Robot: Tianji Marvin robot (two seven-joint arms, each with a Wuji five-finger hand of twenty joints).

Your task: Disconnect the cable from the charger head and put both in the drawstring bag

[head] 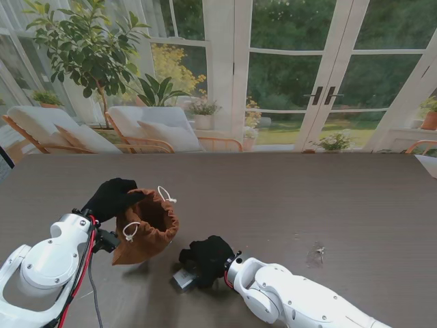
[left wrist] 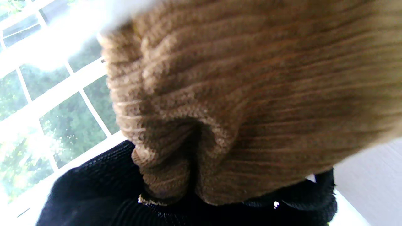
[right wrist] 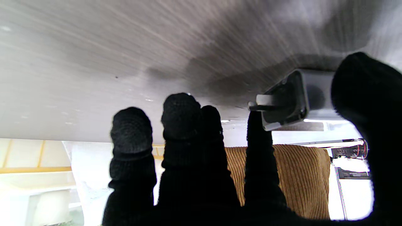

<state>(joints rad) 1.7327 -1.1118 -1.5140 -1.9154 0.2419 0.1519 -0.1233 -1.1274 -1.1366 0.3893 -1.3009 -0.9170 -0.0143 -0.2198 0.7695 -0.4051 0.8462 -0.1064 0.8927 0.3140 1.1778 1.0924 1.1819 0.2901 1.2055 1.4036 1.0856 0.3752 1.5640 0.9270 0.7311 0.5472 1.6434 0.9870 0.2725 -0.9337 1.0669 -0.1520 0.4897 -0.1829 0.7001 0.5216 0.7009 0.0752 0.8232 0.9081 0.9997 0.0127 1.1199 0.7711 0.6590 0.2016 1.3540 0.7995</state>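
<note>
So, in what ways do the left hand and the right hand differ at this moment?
The left hand is shut on the brown drawstring bag, holding its rim so the mouth stays open; the right hand is down on the table at the grey charger head. The left hand lies farther from me and further left than the right hand. Whether the right hand already grips the charger head is unclear. Both wear black gloves.

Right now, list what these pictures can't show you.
- Cable: not made out in any view; the drawstring bag interior is dark in the stand view.
- Charger head: right hand covers most of it in the stand view.
- Left hand grip: bag fabric fills the left wrist view.
</note>
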